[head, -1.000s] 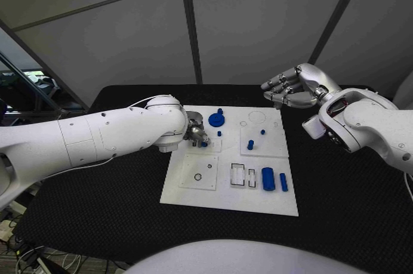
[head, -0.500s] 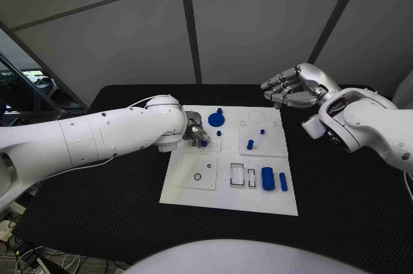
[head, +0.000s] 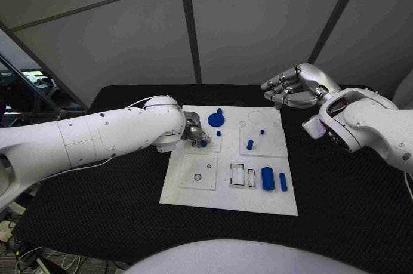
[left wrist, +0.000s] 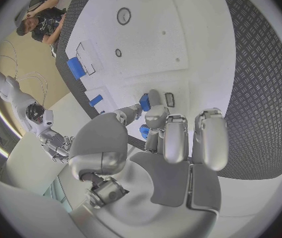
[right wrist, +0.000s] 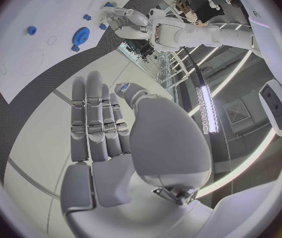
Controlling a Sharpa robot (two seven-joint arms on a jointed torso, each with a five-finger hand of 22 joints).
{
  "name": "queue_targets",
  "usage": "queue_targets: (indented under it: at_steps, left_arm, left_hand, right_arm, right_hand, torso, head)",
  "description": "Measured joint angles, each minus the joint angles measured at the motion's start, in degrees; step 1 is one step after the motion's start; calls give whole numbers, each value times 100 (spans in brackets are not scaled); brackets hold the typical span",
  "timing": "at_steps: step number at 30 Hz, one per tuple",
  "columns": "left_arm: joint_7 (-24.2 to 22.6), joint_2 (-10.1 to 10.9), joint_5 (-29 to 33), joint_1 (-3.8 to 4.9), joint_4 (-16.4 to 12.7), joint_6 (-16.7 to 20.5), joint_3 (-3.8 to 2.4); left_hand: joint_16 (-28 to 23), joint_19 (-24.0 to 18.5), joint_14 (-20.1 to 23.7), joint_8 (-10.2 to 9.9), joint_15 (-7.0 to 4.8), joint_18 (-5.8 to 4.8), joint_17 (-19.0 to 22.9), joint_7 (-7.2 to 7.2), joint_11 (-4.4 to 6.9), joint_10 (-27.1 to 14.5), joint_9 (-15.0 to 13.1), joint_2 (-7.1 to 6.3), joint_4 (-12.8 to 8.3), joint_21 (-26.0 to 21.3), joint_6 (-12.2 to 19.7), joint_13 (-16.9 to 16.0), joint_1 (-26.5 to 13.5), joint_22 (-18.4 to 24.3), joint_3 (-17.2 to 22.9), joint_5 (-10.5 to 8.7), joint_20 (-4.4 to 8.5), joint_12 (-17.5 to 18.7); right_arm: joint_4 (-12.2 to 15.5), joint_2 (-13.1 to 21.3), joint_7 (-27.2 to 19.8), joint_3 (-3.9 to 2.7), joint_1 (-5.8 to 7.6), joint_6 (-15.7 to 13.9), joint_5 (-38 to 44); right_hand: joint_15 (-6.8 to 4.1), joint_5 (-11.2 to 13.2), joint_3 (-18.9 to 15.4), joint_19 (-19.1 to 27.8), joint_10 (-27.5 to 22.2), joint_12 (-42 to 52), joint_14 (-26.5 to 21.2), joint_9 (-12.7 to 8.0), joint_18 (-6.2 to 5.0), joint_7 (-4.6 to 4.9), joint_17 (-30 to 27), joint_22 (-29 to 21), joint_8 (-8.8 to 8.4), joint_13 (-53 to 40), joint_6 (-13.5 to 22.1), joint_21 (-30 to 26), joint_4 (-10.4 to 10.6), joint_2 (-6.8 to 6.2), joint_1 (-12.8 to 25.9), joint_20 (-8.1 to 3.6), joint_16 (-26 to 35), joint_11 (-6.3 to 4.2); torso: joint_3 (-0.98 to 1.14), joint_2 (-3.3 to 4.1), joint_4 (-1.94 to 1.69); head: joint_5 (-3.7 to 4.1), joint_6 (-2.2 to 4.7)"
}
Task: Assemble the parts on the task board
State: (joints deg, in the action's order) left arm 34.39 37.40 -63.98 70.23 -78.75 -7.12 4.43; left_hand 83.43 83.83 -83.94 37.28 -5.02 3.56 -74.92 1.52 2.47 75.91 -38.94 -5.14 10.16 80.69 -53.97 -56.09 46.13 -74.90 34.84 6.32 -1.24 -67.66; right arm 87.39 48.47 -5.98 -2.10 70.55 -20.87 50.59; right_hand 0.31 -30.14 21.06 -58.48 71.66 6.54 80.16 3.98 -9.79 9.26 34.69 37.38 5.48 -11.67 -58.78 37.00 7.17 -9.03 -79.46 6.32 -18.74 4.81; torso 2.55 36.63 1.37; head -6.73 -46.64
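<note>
Left hand (head: pixel 196 134): low over the board's (head: pixel 202 193) upper left, fingers pinching a small blue part (left wrist: pixel 145 101).
Right hand (head: pixel 291 86): raised beyond the board's far right corner — fingers apart, holding nothing.
Other parts: gear (head: pixel 216 119), cylinder (head: pixel 268 178) — on the board.

We see the white task board (head: pixel 206 190) on the black desk (head: pixel 95 196). Our left hand (head: pixel 196 134) is down at the board's upper left, fingers curled around a small blue part (head: pixel 203 144). A blue gear (head: pixel 216 120) sits just beside it. Our right hand (head: pixel 288 89) hovers off the board's far right corner, holding nothing, fingers bent.
</note>
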Motion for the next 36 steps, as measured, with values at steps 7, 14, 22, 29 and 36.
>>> queue_targets:
  at_steps: [7,14,22,29,36]
  left_arm:
    - [4,48,-1,-7,-60,16,-23]
    - [5,71,-2,-11,-108,57,-191]
    - [5,109,-2,-11,-169,119,-391]
    - [8,236,-27,-9,-252,61,-657]
    - [15,243,-116,164,61,-221,-818]
  left_hand:
    - [0,0,0,0,0,-1,0,0,0,0,-7,-37,48,0,0,0,-37,0,-177,0,0,0]
    - [0,0,0,-23,0,0,0,0,0,0,-21,-66,152,0,1,1,-66,0,-359,0,0,0]
    - [0,0,0,-22,0,-1,0,0,1,-1,-21,-66,161,0,1,16,-66,0,-394,1,0,0]
    - [0,0,0,-75,1,-1,0,0,-25,-77,-26,-75,176,-124,1,134,-57,0,-582,1,0,101]
    - [-112,-178,-9,-378,74,-2,0,198,-177,-503,91,-68,106,-440,323,631,390,0,-828,1,-74,506]
  right_arm:
    - [1,8,2,0,0,2,0]
    - [0,12,3,0,0,4,2]
    - [-8,11,4,0,0,8,14]
    - [-28,9,5,1,0,13,26]
    - [-40,5,10,1,0,19,33]
  right_hand:
    - [0,33,0,0,0,0,0,0,0,0,0,0,0,6,0,0,0,0,0,0,0,0]
    - [0,34,-1,0,13,0,0,0,0,0,6,0,0,16,0,0,-1,0,0,0,29,-13]
    - [-21,34,0,0,20,-20,21,0,0,0,6,0,0,15,0,0,-32,0,0,0,29,-21]
    - [-21,34,0,0,20,-20,21,0,1,0,6,0,0,21,0,0,-32,0,0,0,28,-21]
    - [-21,34,0,0,20,-20,21,0,0,0,5,1,0,21,0,0,-32,0,0,0,28,-21]
  torso:
    - [-1,-1,0]
    - [-3,-2,-1]
    - [-3,-2,-1]
    - [-1,-2,-1]
    - [-1,-2,-1]
  head:
    - [-3,11]
    - [-7,23]
    - [-10,32]
    - [-11,47]
    - [7,88]
